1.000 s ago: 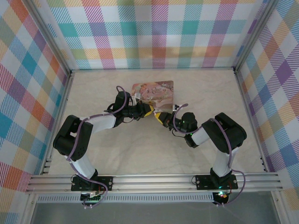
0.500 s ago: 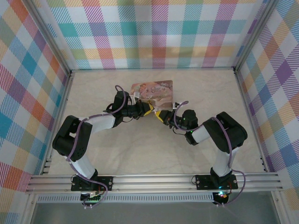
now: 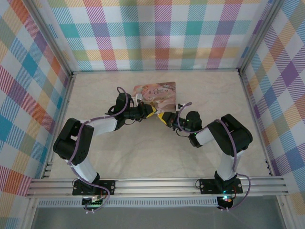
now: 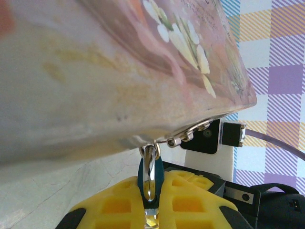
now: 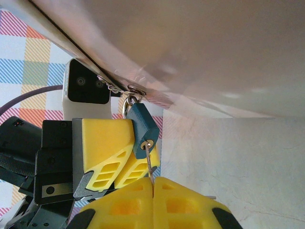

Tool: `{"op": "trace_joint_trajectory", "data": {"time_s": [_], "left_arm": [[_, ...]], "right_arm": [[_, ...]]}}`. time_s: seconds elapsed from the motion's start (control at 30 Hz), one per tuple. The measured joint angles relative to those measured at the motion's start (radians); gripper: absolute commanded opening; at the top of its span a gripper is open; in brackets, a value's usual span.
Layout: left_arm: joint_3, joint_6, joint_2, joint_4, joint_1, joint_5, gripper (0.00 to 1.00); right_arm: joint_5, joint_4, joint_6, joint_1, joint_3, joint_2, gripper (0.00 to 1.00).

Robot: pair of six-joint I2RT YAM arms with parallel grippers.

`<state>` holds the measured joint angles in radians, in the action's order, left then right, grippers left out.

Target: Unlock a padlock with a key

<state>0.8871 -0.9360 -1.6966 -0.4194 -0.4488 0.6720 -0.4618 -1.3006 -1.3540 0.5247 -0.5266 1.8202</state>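
The small blue-grey padlock (image 5: 143, 129) hangs by its thin shackle from the clasp ring of the pink illustrated tin (image 3: 155, 92). My left gripper (image 4: 151, 200) is shut on the padlock (image 4: 151, 172), its yellow fingers (image 5: 107, 143) pressing the body from both sides. The thin silvery key (image 5: 149, 164) has its tip in the keyhole at the padlock's bottom. My right gripper (image 5: 153, 188) is shut on the key's other end. In the top view the left gripper (image 3: 151, 113) and the right gripper (image 3: 164, 118) meet tip to tip just in front of the tin.
The tin (image 4: 119, 71) is tilted and lifted at its near edge, looming over both wrist cameras. The marble-patterned table (image 3: 143, 152) is walled by plaid panels (image 3: 162, 33) at the back and sides. An aluminium rail (image 3: 157, 186) runs along the near edge.
The right wrist has crept slightly toward the tin and the left gripper. The tin has shifted a little. Both grips are unchanged.
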Motion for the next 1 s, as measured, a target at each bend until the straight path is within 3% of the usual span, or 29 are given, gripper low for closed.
{"op": "trace_joint_trajectory", "data": {"time_s": [1.0], "left_arm": [[-0.01, -0.003, 0.0, 0.001, 0.0, 0.02, 0.1]], "right_arm": [[0.036, -0.001, 0.025, 0.054, 0.081, -0.074, 0.0]]}}
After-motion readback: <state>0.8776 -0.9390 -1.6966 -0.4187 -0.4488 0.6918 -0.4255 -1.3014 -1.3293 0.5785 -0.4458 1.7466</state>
